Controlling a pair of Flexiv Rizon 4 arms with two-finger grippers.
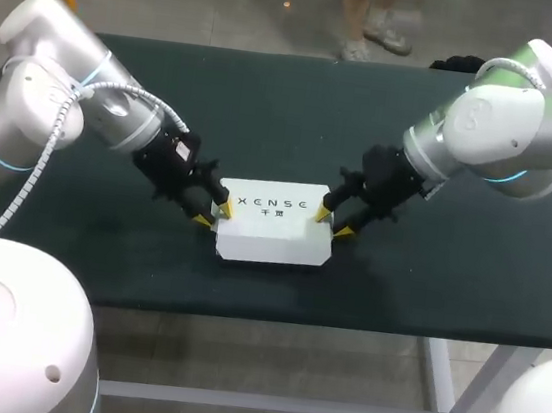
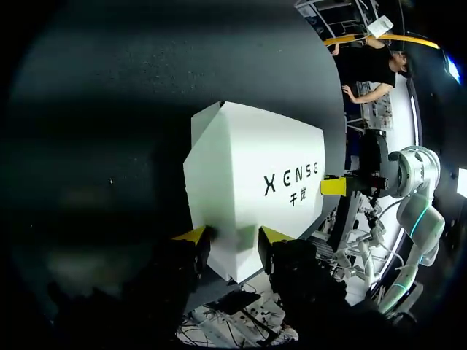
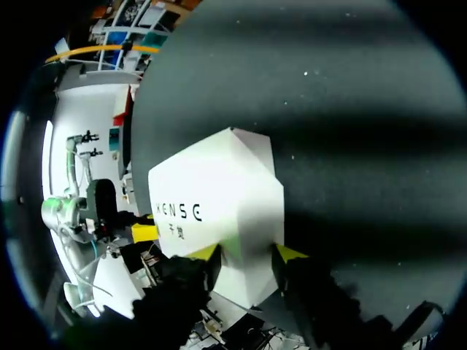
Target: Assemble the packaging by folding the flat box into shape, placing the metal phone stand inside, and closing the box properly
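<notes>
The white box [image 1: 273,231] lies on the dark tabletop [image 1: 267,115], around the middle of its depth and about midway between the side edges; it is folded into shape, its printed face up and its corners cut at a slant.

The left claw [image 1: 213,214] is at the box's left end and the right claw [image 1: 333,223] at its right end; each arm comes in from its own side and slopes down to the box.

In the left wrist view the left claw [image 2: 232,235] stands partly open, its two yellow tips pressed on opposite sides of the near end of the box [image 2: 248,182], so it grips that end; one yellow tip of the other claw shows at the far end.

In the right wrist view the right claw [image 3: 248,253] is likewise partly open, with both tips against the sides of its end of the box [image 3: 219,197]; it has hold of it.
</notes>
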